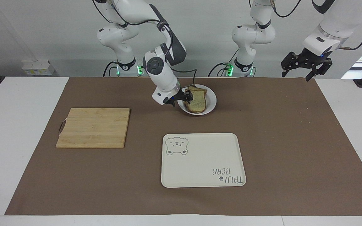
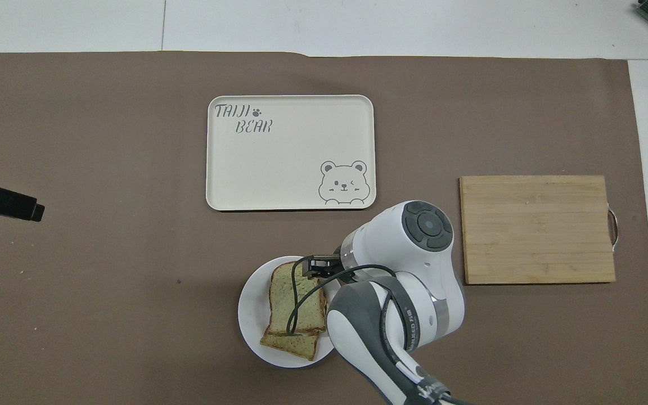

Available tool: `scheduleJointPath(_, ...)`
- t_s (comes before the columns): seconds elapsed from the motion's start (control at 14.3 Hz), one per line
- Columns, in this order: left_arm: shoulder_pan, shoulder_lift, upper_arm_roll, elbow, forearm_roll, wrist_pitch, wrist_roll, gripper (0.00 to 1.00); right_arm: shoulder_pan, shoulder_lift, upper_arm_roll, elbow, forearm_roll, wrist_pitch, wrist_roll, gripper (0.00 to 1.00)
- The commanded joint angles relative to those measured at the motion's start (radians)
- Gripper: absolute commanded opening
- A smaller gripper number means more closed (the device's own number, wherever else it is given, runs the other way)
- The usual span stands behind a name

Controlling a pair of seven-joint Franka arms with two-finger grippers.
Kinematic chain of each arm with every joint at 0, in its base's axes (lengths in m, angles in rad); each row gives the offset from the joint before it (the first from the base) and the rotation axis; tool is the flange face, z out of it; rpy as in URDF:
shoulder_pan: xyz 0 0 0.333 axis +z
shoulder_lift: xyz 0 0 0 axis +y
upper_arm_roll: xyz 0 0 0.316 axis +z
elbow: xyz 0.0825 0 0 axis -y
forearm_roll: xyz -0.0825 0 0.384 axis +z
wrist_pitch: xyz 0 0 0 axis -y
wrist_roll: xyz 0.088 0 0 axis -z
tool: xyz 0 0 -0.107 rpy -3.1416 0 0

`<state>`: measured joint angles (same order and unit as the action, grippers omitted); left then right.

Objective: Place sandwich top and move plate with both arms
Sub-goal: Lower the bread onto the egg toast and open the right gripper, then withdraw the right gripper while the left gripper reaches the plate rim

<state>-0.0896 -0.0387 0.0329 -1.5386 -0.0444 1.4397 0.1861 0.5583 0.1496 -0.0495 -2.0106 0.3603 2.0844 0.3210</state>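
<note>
- Sandwich top (image 1: 197,102): pale speckled slice with brown crust, lying flat on a lower slice (image 2: 293,343) whose crust end shows past it on the side nearer the robots. Both rest on the plate. No fingers grip it.
- Plate (image 1: 212,99): small, round, white, on the brown mat (image 1: 278,131) close to the robots' edge of the worktop (image 1: 17,125), about midway between the two arm bases.
- Right gripper (image 1: 181,98): low at the plate's rim on the side toward the right arm's end of the worktop. Its fingers (image 2: 319,262) are spread apart and hold nothing; the upper one reaches over the edge of the sandwich top at the corner farthest from the robots, while the slice's main face lies clear of them. Whether a tip touches the crust cannot be told.
- Left gripper (image 1: 298,70): raised in the air over the middle of the mat's edge at the left arm's end, waiting well apart from the plate. Fingers spread wide, nothing between them.
- Tray (image 1: 200,175): rectangular, cream, with bear drawing and lettering, farther from the robots than the plate, nothing on it.
- Cutting board (image 1: 94,127): wooden, with a small handle, toward the right arm's end of the worktop, nothing on it.
</note>
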Motion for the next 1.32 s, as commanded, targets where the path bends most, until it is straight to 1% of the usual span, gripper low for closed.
scheduleJointPath(0.0, 0.002, -0.027, 0.012, -0.034, -0.006, 0.011, -0.011, 1.00, -0.069, -0.036, 0.003, 0.052, -0.093, -0.093, -0.031, 1.00)
scheduleJointPath(0.21, -0.001, -0.026, 0.010, -0.031, -0.006, 0.022, -0.002, 1.00, -0.142, -0.071, 0.003, 0.073, -0.162, -0.144, -0.034, 1.00)
scheduleJointPath(0.28, 0.002, -0.026, 0.010, -0.034, -0.009, 0.025, 0.001, 1.00, -0.173, -0.074, 0.003, 0.094, -0.191, -0.174, -0.034, 1.00)
scheduleJointPath(0.49, -0.001, -0.027, 0.010, -0.041, -0.080, 0.039, 0.001, 1.00, -0.285, -0.085, 0.002, 0.138, -0.202, -0.268, -0.036, 1.00)
scheduleJointPath(0.56, -0.004, -0.030, 0.010, -0.058, -0.103, 0.056, 0.000, 1.00, -0.322, -0.093, 0.003, 0.141, -0.204, -0.277, -0.037, 1.00)
scheduleJointPath(0.63, -0.007, -0.053, 0.010, -0.093, -0.141, 0.089, 0.000, 1.00, -0.359, -0.102, 0.003, 0.142, -0.204, -0.285, -0.037, 1.00)
scheduleJointPath(0.77, 0.001, -0.084, 0.010, -0.182, -0.256, 0.145, 0.012, 1.00, -0.403, -0.116, 0.000, 0.144, -0.205, -0.285, -0.036, 1.00)
scheduleJointPath(0.91, -0.004, -0.127, 0.010, -0.298, -0.345, 0.183, 0.041, 1.00, -0.443, -0.122, 0.003, 0.170, -0.268, -0.296, -0.040, 1.00)
scheduleJointPath(0.98, -0.005, -0.170, 0.010, -0.383, -0.407, 0.236, 0.061, 1.00, -0.448, -0.131, 0.003, 0.184, -0.309, -0.319, -0.065, 1.00)
scheduleJointPath(1.05, -0.012, -0.209, 0.010, -0.479, -0.461, 0.319, 0.073, 1.00, -0.451, -0.142, 0.002, 0.202, -0.339, -0.346, -0.097, 1.00)
scheduleJointPath(1.12, -0.018, -0.231, 0.007, -0.562, -0.491, 0.394, 0.078, 1.00, -0.462, -0.159, 0.000, 0.211, -0.346, -0.365, -0.118, 1.00)
scheduleJointPath(1.25, -0.056, -0.248, 0.009, -0.667, -0.564, 0.470, 0.123, 1.00, -0.483, -0.188, -0.003, 0.222, -0.346, -0.365, -0.164, 1.00)
